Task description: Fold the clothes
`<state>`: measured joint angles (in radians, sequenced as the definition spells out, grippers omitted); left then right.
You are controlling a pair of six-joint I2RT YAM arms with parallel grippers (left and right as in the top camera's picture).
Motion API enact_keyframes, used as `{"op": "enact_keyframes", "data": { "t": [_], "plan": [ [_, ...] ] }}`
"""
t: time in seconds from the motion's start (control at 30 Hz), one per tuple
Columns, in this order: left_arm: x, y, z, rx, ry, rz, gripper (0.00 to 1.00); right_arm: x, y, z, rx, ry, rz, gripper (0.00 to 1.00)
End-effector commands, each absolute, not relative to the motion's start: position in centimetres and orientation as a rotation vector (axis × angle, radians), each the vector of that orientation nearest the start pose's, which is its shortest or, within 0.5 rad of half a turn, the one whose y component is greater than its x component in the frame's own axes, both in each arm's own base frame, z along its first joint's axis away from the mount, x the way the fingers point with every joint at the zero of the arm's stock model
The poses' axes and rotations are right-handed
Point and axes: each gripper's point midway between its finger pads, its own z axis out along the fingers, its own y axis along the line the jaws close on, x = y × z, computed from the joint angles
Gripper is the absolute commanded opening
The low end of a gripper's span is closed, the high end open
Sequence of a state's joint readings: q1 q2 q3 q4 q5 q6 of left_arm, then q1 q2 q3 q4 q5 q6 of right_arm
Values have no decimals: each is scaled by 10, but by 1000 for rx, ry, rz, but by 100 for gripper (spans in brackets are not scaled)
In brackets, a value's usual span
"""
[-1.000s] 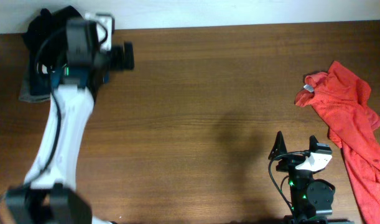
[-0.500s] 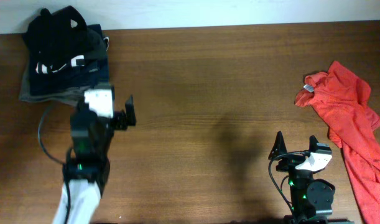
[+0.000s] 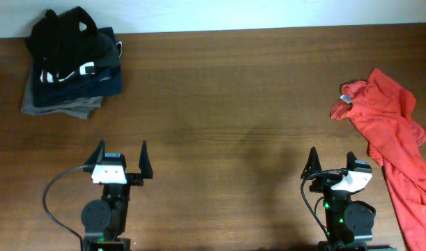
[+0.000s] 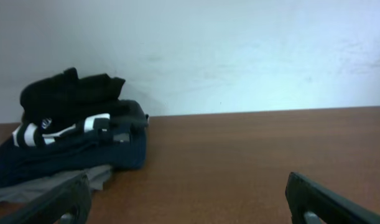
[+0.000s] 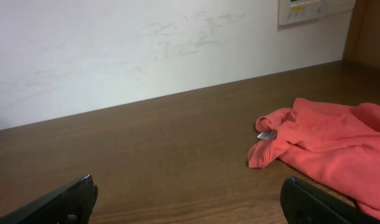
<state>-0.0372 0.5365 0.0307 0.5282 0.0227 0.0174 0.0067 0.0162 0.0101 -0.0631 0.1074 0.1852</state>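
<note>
Both were spread wide and empty: left gripper (image 3: pixel 121 155) and right gripper (image 3: pixel 331 162) at the table (image 3: pixel 226 104) near edge. The black garment (image 3: pixel 63 38) lay atop the folded stack (image 3: pixel 66 94) in the far-left corner. The orange-red shirt (image 3: pixel 390 132) lay crumpled at the right edge.

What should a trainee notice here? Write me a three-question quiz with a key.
1. True or false: the orange-red shirt lies folded on the pile of clothes.
2. Which garment tops that pile? A. the black garment. B. a grey one. C. an orange-red one.
3. Fill in: both arms' jaws stand ___, holding nothing.
Key: 1 false, it lies crumpled at the right end of the table, far from the pile. 2 A. 3 open.
</note>
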Motion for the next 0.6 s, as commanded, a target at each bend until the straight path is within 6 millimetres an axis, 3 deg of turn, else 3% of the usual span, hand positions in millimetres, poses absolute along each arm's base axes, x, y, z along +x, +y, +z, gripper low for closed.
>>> {"op": "enact_keyframes", "data": {
  "t": [0.0,0.47,0.57],
  "plan": [
    [273,-10,191,39,1519,-17,99,246,-16,156,229,1633,66,99],
    [249,-5,146,24,1698,5,99,246,-16,156,229,1633,66,99],
    [247,-4,152,24,1669,5,99,246,-16,156,229,1633,66,99]
  ]
}}
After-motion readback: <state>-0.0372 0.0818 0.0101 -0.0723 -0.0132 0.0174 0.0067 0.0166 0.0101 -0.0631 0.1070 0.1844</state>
